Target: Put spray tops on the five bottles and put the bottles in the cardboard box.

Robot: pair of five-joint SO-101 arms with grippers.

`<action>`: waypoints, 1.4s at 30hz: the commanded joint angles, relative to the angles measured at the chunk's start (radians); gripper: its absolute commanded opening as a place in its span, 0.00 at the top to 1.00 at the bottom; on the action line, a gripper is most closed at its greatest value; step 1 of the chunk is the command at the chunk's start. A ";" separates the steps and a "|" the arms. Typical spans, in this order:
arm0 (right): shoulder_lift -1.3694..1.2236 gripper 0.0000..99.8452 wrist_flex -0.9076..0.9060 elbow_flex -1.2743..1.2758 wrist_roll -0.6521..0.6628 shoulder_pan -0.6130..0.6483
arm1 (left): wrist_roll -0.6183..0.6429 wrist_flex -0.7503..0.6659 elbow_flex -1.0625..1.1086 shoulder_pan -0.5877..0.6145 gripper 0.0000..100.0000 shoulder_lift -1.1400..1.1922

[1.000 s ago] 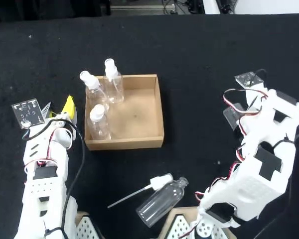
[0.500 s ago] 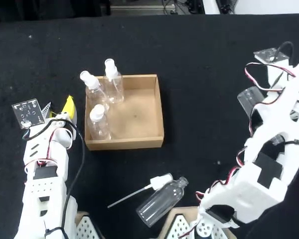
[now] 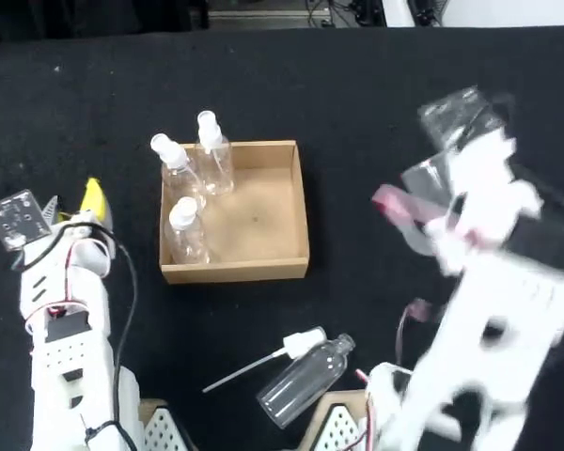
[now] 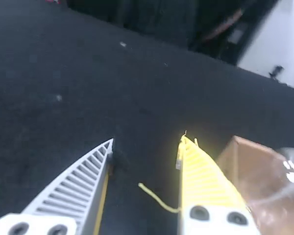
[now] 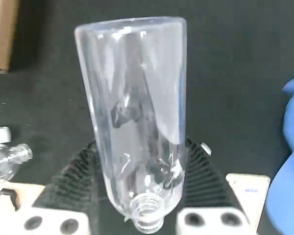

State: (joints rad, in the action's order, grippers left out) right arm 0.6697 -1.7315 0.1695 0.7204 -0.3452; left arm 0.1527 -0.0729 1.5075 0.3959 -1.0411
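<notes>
The cardboard box (image 3: 263, 268) lies left of centre with three capped spray bottles standing along its left side: one (image 3: 175, 171), another (image 3: 214, 152) and a third (image 3: 187, 232). An uncapped clear bottle (image 3: 305, 381) lies on the table near the front, and a white spray top (image 3: 301, 343) with a long tube rests beside it. My right gripper (image 5: 142, 147) is shut on another clear bottle (image 5: 137, 107) with no top, its neck toward the wrist camera. This held bottle (image 3: 425, 188) hangs blurred right of the box. My left gripper (image 4: 146, 142) is open and empty, left of the box (image 4: 245, 161).
Black cloth covers the table (image 3: 357, 85). Both arm bases stand at the front edge. In the right wrist view the lying bottle's neck (image 5: 12, 155), a corner of the box (image 5: 0, 34) and something blue (image 5: 289, 161) appear at the picture's edges.
The right arm has mainly risen, carrying the bottle. The left arm has shifted a little to the left.
</notes>
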 commanded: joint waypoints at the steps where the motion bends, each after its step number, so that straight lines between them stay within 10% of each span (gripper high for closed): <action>1: 0.257 0.93 -0.032 0.131 -0.006 0.132 | -0.003 -0.014 -0.088 0.024 0.81 -0.021; 7: 0.326 0.93 -0.020 0.360 0.060 0.305 | -0.006 0.281 -0.196 0.090 0.81 -0.021; 14: 0.157 0.93 0.058 0.533 0.279 0.118 | -0.006 0.562 -0.308 0.102 0.81 -0.021; 24: -0.148 0.93 0.479 0.664 0.310 -0.218 | 0.002 0.559 -0.255 0.048 0.81 -0.020; 32: -0.202 0.70 0.497 0.664 0.310 -0.230 | 0.002 0.560 -0.255 0.042 0.81 -0.020; 42: -0.206 0.73 0.491 0.657 0.453 -0.391 | 0.002 0.488 -0.203 0.047 0.81 -0.021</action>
State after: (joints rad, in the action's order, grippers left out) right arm 0.4657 -1.2543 0.8370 1.0963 -0.6598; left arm 0.1527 0.4595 1.3096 0.4496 -1.0411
